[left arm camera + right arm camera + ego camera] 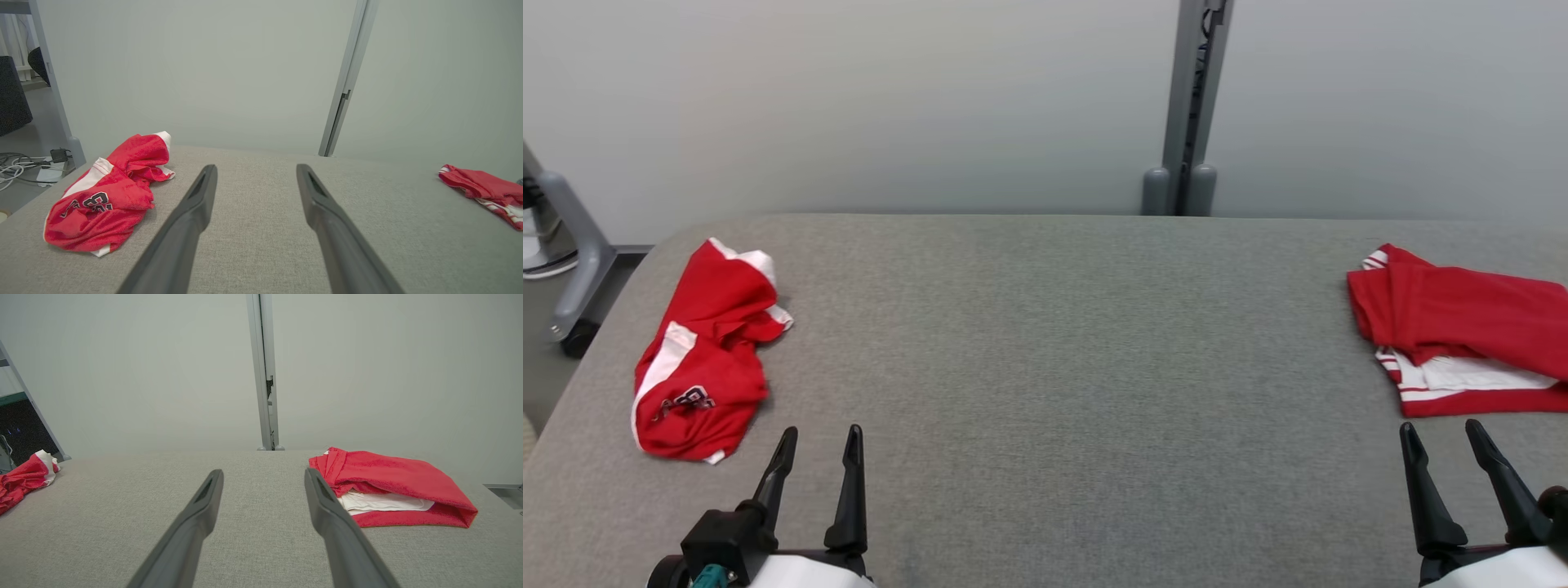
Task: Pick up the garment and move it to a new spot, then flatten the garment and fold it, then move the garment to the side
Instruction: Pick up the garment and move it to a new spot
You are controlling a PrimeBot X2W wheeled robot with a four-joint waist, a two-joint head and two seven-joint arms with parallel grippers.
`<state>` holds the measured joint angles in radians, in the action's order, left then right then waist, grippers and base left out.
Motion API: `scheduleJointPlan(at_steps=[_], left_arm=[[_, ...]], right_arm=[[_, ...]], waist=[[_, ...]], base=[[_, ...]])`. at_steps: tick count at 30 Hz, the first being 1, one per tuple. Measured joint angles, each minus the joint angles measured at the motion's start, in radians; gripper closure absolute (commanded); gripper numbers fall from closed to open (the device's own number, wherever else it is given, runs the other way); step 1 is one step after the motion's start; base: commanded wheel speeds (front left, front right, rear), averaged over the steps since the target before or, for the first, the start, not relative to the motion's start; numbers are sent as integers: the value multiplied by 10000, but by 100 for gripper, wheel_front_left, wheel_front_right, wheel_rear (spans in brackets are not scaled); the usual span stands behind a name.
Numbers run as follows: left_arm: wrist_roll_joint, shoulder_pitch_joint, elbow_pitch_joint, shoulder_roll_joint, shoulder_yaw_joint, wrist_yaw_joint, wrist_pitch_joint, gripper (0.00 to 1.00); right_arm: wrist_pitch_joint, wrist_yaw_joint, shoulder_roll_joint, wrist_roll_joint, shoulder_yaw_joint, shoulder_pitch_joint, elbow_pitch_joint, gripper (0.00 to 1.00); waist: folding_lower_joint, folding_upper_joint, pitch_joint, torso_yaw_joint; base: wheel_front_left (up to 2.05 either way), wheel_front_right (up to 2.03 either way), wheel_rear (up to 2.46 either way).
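Wide grey fabric-topped table (1054,343). On it, a crumpled red-and-white jersey with dark lettering (698,359) lies bunched near the left edge, just ahead and to the left of the left gripper (821,433), not touching it. Left fingers spread, holding nothing. At far right, a folded red-and-white garment (1462,335) lies just beyond the right gripper (1440,427); those fingers likewise spread and empty.

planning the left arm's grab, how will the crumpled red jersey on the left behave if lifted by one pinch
The crumpled red jersey is bunched in soft folds, so it will probably hang limp and unfurl. It looks like thin cloth, likely light. On the textured grey tabletop, a push would likely bunch it rather than slide it.
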<state>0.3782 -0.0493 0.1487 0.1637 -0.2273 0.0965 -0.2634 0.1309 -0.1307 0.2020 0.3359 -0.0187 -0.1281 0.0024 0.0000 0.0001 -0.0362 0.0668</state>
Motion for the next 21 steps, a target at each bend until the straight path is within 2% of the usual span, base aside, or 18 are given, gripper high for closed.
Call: scheduleJointPlan(at_steps=[9, 21], left_arm=[[38, 336, 113, 36, 42, -69, 81, 0], [182, 281, 17, 222, 192, 190, 316, 0]], right_arm=[[33, 0, -94, 61, -320, 187, 92, 0], [159, 0, -134, 81, -723, 379, 395, 0]], waist=[[0, 0, 67, 1050], [0, 0, 47, 2843]], base=[[0, 0, 0], [0, 0, 0]])
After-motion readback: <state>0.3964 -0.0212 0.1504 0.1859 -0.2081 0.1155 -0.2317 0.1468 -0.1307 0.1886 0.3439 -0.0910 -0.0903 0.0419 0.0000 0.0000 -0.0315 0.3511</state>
